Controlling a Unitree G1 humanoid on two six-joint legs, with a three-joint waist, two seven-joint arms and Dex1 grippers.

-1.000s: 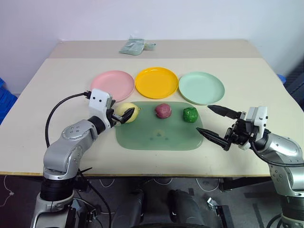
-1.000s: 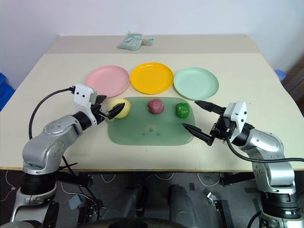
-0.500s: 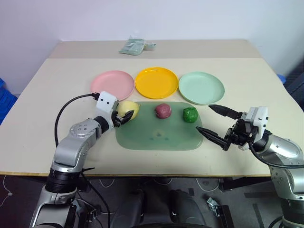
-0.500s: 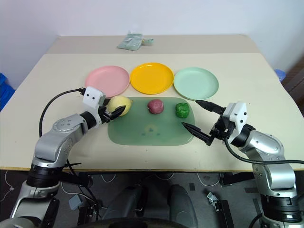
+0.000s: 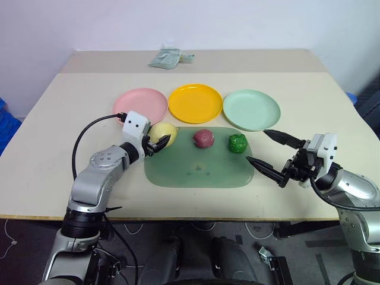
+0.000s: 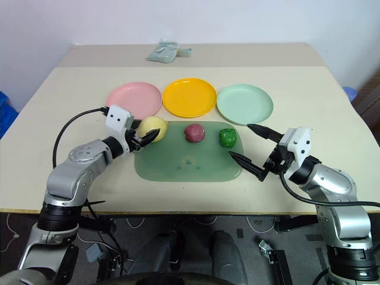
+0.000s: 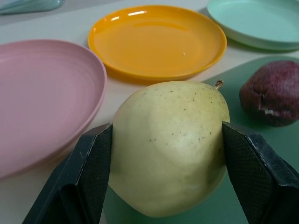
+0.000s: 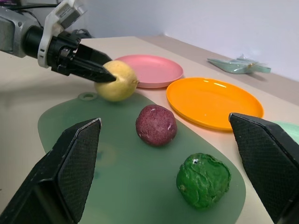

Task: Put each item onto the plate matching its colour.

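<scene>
Lemon-ish yellow fruit (image 7: 170, 148) sits on the green mat's (image 5: 196, 172) left corner w/ my left gripper (image 5: 155, 145) clamped on both sides. Right gripper (image 5: 270, 154) wide open, idle. Next imo: lift, carry to yellow plate (image 5: 195, 103).

Yellow plate (image 7: 156, 42): glossy plastic, bright highlights. Pink plate (image 7: 42, 88): smooth, faint concentric ridges. Pale yellow fruit (image 7: 170, 144): matt, finely speckled skin. Maroon fruit (image 7: 273, 91): rough, dull. Green vegetable (image 8: 203, 179): bumpy. Finger pads (image 7: 252, 158): black, cross-hatched texture.

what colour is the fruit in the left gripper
Pale yellow fruit with tiny dark speckles; clearest in the left wrist view.
</scene>
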